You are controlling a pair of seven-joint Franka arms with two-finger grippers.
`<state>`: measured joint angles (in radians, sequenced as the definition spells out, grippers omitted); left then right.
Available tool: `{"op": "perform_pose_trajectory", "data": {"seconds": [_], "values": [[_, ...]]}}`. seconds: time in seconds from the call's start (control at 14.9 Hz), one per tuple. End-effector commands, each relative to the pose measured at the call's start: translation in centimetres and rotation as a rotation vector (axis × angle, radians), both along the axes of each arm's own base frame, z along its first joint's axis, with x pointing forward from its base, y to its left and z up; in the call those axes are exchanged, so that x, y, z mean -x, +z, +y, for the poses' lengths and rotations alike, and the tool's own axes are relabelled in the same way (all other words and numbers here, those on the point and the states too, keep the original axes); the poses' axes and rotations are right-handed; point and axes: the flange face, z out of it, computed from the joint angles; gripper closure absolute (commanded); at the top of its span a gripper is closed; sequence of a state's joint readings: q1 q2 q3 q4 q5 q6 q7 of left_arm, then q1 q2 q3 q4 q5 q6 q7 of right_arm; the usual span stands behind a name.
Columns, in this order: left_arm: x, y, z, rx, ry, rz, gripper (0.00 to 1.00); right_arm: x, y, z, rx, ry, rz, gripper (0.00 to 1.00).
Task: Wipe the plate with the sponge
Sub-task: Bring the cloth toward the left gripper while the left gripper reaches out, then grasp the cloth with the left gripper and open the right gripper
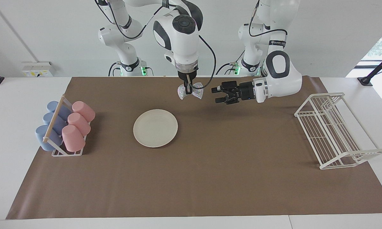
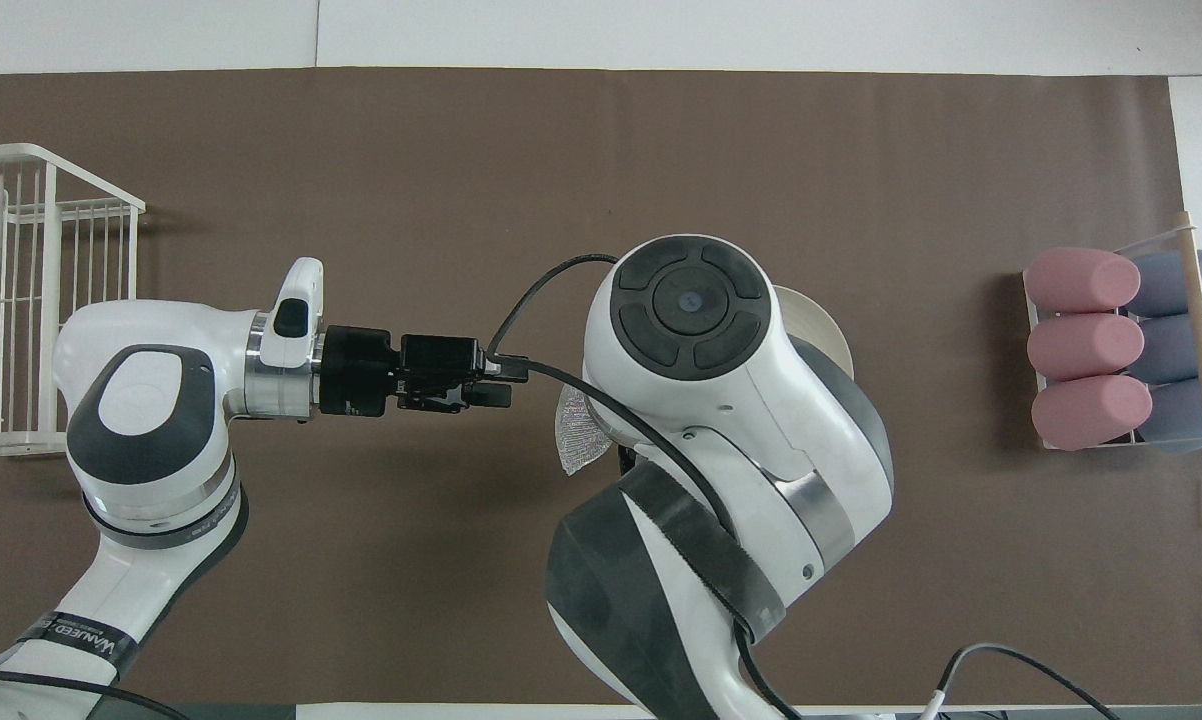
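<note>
Facing view showed my right claw (image 1: 187, 91) hanging in the air over the brown mat (image 1: 210, 178), clamped shut on the sponge (image 1: 190, 92), whose silvery wad spread out to both sides of my fingertips. The sponge was clear of the mat and over a spot nearer to my bases than the plate (image 1: 155, 128). The plate lay flat on the mat, untouched, between the cup rack (image 1: 65, 127) at my right arm's end of the tabletop and the middle of the mat. My left claw (image 1: 217, 95) was stretched out level, its jaws spread and holding nothing, its tips pointing at the sponge and near it but apart from it. From the overhead view my right arm covered most of the plate, leaving only a sliver of rim (image 2: 821, 325) showing, with one edge of the sponge (image 2: 579, 432) peeking out just beside my left claw (image 2: 506, 381). The white wire rack (image 1: 334, 128) stood at my left arm's end.
</note>
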<state>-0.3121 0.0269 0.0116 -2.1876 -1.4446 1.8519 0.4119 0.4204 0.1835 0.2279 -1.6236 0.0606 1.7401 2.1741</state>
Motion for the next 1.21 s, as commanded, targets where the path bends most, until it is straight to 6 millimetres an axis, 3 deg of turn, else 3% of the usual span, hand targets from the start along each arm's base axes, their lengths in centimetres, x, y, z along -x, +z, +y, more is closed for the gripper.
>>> {"op": "perform_pose_trajectory", "data": {"seconds": [0.0,0.13,0.34,0.6,0.81,0.87,1.01,1.14], "values": [[1.1,-0.8,-0.1,0.064,-0.013,0.039,0.0,-0.4,0.4,0.4,0.022,-0.022,-0.009,1.0],[1.3,-0.8,-0.2,0.086,-0.017,0.055,0.0,-0.7,1.6,0.6,0.005,-0.025,-0.029,1.0],[1.6,-0.7,-1.6,0.116,0.007,0.097,0.0,-0.8,1.5,0.5,0.005,-0.027,-0.029,1.0],[1.3,-0.4,-1.5,0.124,0.013,0.096,0.01,-0.9,1.6,0.6,0.001,-0.024,-0.038,1.0],[1.7,-0.6,-2.3,0.116,0.004,0.096,0.34,-0.9,1.5,0.8,-0.005,-0.025,-0.041,1.0],[1.9,-0.6,-2.5,0.115,0.001,0.096,0.41,-1.0,1.4,0.9,-0.01,-0.026,-0.045,1.0],[1.9,-0.5,-2.6,0.116,0.004,0.096,0.45,-1.0,1.5,0.9,-0.012,-0.025,-0.047,1.0],[1.9,-0.4,-2.7,0.12,0.0,0.098,0.71,-1.1,1.4,0.9,-0.012,-0.027,-0.045,1.0]]}}
